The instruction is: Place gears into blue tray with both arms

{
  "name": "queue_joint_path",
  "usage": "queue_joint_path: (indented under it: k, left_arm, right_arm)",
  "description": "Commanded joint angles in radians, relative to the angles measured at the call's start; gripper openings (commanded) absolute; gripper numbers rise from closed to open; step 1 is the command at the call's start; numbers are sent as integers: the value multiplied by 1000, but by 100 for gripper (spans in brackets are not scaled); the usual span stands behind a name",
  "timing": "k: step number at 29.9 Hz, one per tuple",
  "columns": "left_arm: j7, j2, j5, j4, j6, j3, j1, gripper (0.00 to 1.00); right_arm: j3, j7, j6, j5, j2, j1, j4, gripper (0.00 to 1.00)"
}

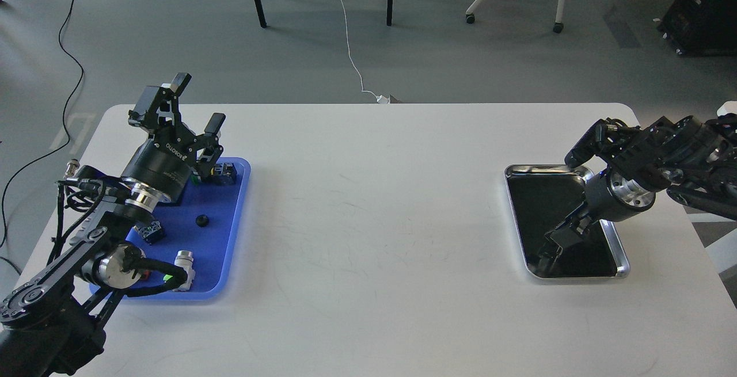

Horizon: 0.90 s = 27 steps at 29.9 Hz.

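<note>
One black gear (201, 220), apparently flat, on blue tray (230, 250).

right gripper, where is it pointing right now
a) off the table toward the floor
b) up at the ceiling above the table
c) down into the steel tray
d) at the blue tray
c: the right gripper reaches down over the dark bottom of the steel tray, far across the table from the blue tray.

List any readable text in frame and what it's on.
"ROBOTIQ": white lettering on the body of the left gripper, seen at an angle and inverted, just legible.
Right gripper: dark and turned away over the steel tray; no lettering readable.
Switches in the blue tray: any markings too small to read.
</note>
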Motion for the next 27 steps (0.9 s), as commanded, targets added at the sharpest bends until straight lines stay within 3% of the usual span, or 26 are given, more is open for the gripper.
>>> queue_joint_path:
  k: [1,10,19,27]
  left_arm:
    - [1,-3,0,0,0,0,0,98]
    - [1,-2,0,-6,0,0,6,98]
    - [1,5,0,-17,0,0,9,98]
    - [1,2,0,-17,0,0,9,98]
  right_arm:
    - [-2,0,-5,3,-1,-9,-2,74]
    - [1,0,-53,11,15,-55,-33,72]
    - [-2,0,-56,63,29,-58,-30,59]
    - [-3,0,-54,61,29,-63,-33,59]
